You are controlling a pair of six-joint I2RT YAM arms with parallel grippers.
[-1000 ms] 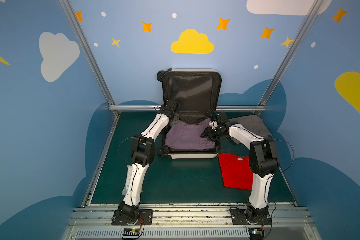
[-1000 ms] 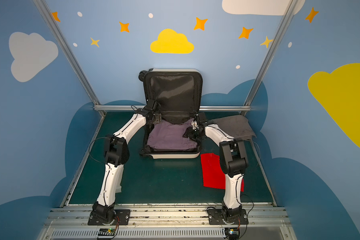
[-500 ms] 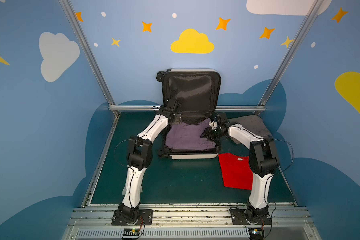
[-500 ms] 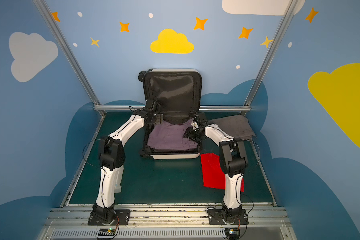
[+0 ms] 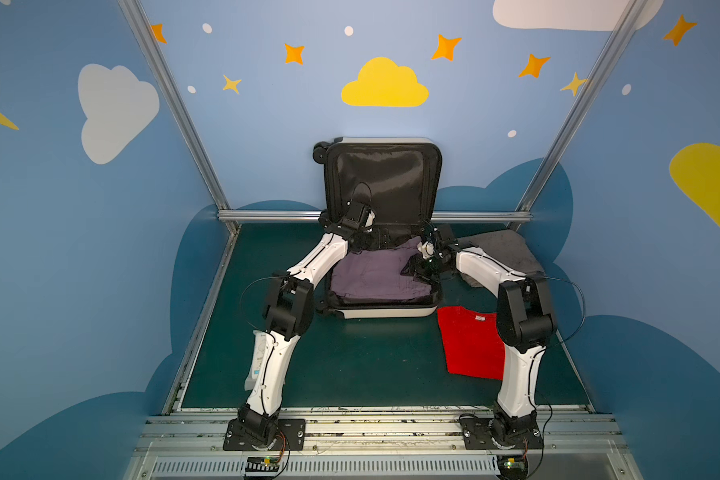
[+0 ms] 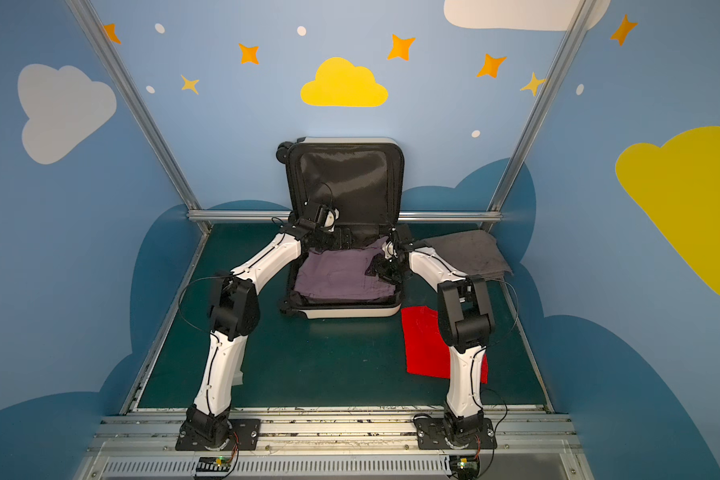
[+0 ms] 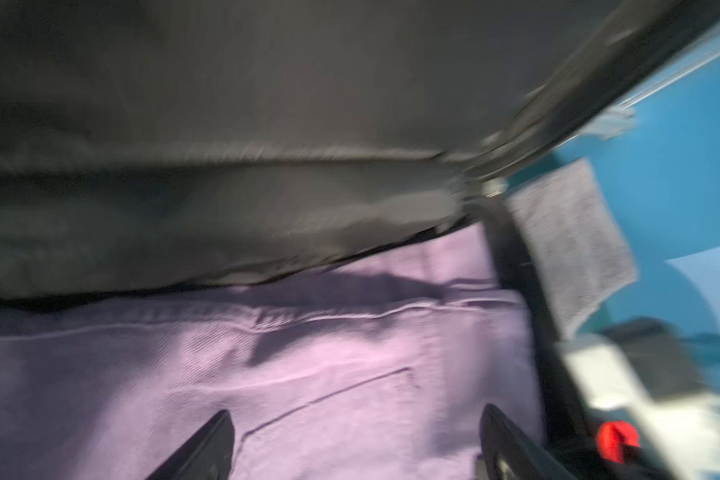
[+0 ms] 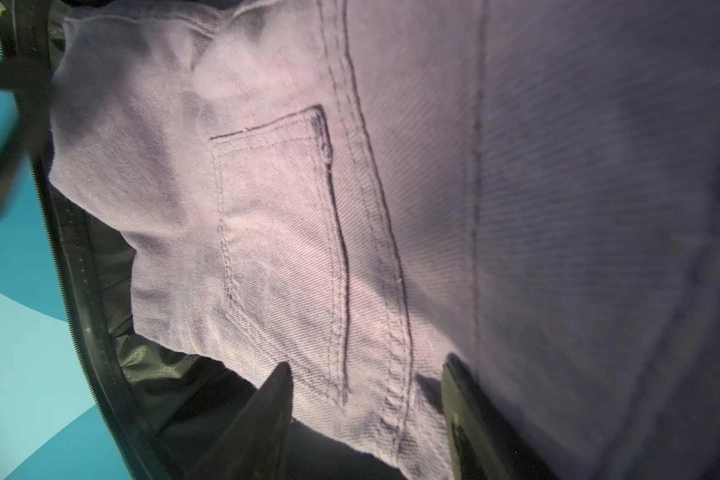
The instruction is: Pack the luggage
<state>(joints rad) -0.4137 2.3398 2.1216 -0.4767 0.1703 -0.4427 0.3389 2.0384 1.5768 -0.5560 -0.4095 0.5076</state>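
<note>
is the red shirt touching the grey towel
Apart. In a top view a strip of green table shows between the red shirt and the grey towel.

Luggage (image 5: 383,309) is sitting mid-bench (image 5: 350,374), toward the back, its lid (image 5: 385,183) standing upright before the rear wall (image 5: 267,137). Trousers (image 5: 366,278) are lying in the base. Towel (image 5: 499,253) is lying on the bench just right of the luggage. Shirt (image 5: 468,345) is lying in front of the towel, off the luggage's front right corner. Left gripper (image 5: 377,241) is hanging over the trousers' rear edge by the hinge, right gripper (image 5: 412,270) over their right side. Packet (image 5: 258,357) is lying front left, partly hidden by the left arm.
</note>
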